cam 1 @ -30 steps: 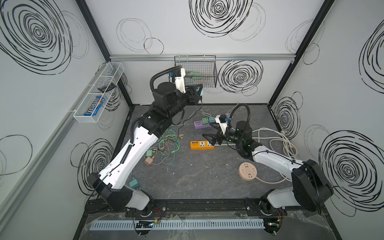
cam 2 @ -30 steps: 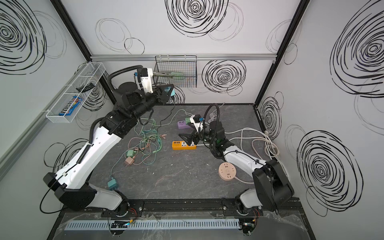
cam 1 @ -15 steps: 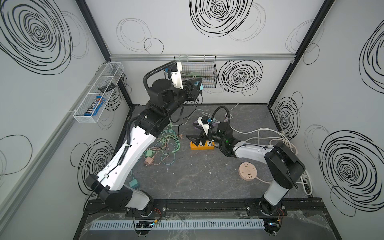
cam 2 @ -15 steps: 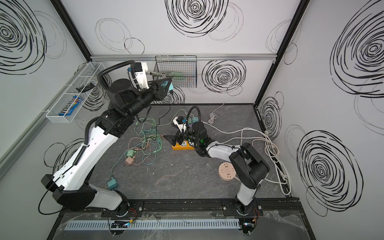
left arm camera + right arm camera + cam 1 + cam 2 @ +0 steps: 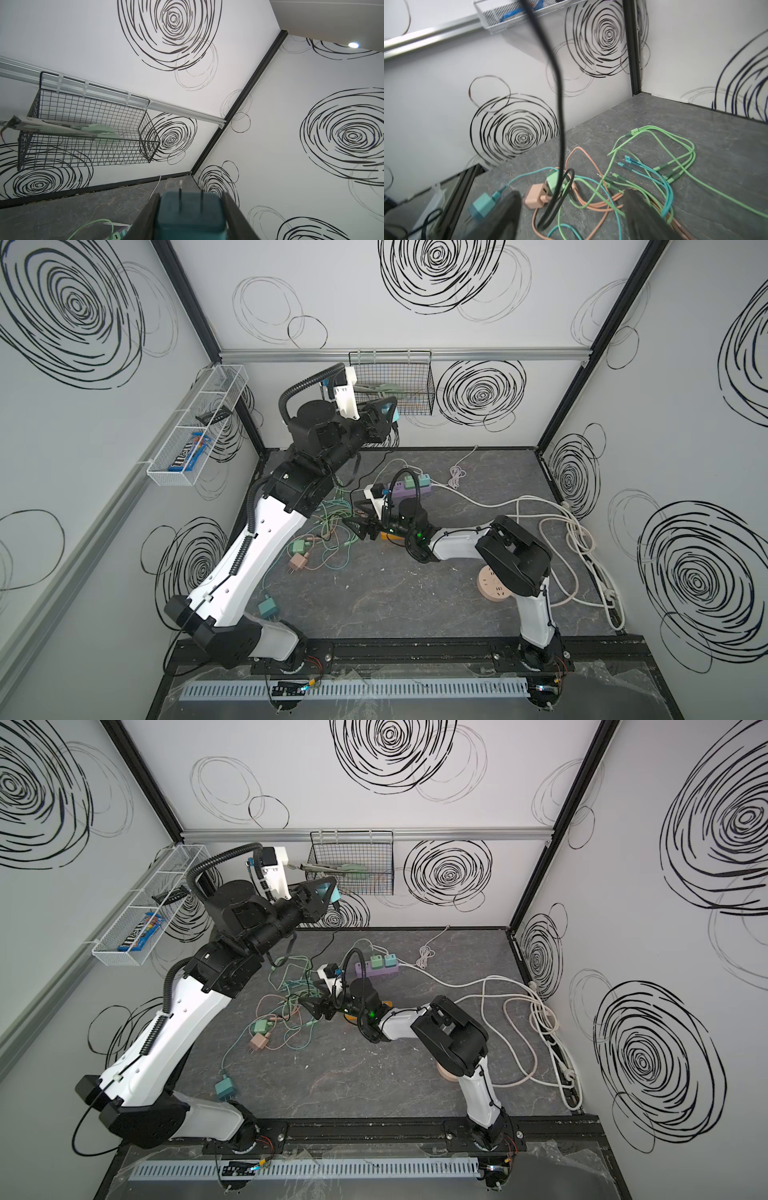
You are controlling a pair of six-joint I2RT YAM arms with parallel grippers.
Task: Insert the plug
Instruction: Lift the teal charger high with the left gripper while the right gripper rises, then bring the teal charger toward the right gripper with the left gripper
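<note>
Swinging leftward across the bench [image 5: 395,605], the right arm has carried the right fingers [image 5: 356,526] off the orange power strip [image 5: 389,536] and over the tangle of green, teal and pink cables [image 5: 332,516] just left of it. In the right wrist view the right fingers [image 5: 502,214] stand apart with nothing clamped between them, and only a black cable [image 5: 560,104] hangs in front. The left arm has stayed raised at the far side, with the left fingers [image 5: 309,896] just beside the wire basket [image 5: 353,861] on the far wall and closed on the teal plug [image 5: 332,891]. In the left wrist view the teal plug [image 5: 190,214] sits squeezed between the two fingers, its two metal prongs pointing away from the camera. The orange power strip lies mid-bench, partly hidden under the right wrist. Just beyond it, toward the far wall, the purple power strip [image 5: 405,492] has two plugs seated in it.
</note>
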